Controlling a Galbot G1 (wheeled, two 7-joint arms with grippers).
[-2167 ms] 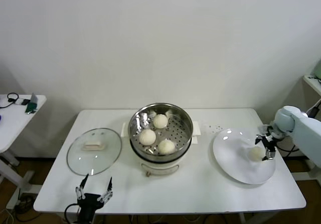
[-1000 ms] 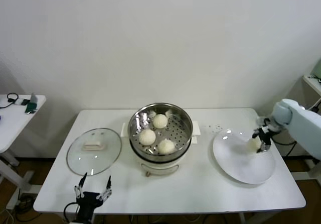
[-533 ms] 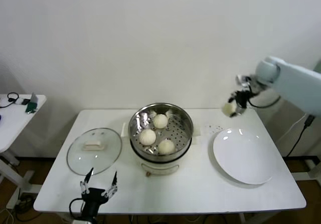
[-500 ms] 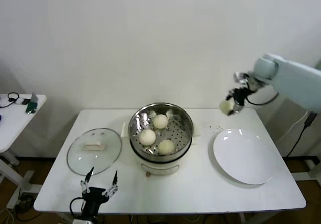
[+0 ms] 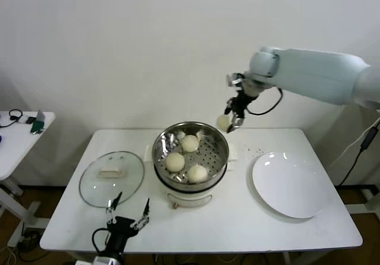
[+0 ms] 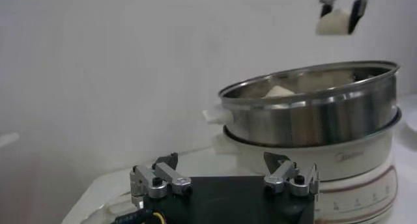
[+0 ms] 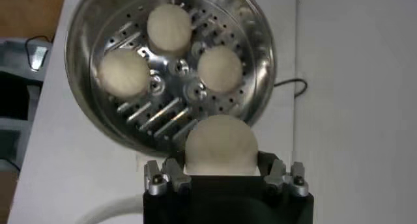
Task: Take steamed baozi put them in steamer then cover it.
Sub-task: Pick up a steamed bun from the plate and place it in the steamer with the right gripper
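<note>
Stainless-steel, round and perforated, the steamer basket (image 5: 190, 149) sits on a white electric pot base on the white table (image 5: 237, 217) and holds three cream-white round baozi (image 5: 174, 161). The head view shows their layout; the left wrist view shows only the basket's shiny side wall (image 6: 313, 111) with one bun top above the rim. The right wrist view looks straight down into the basket (image 7: 171, 62) and shows all three buns (image 7: 220, 68) on the holed floor.

The right gripper (image 5: 232, 121) hangs in the air above the far right rim of the steamer, clamped on a fourth cream-white baozi (image 5: 223, 122). In the right wrist view this bun (image 7: 220, 146) sits squarely between the two fingers. The left wrist view shows it (image 6: 332, 22) high above the basket, clear of the rim.

The left gripper (image 5: 127, 213) hovers low at the table's near edge, fingers spread and holding nothing, just beside the round clear glass lid (image 5: 111, 178). The flat white round plate (image 5: 288, 185) lies right of the pot.
</note>
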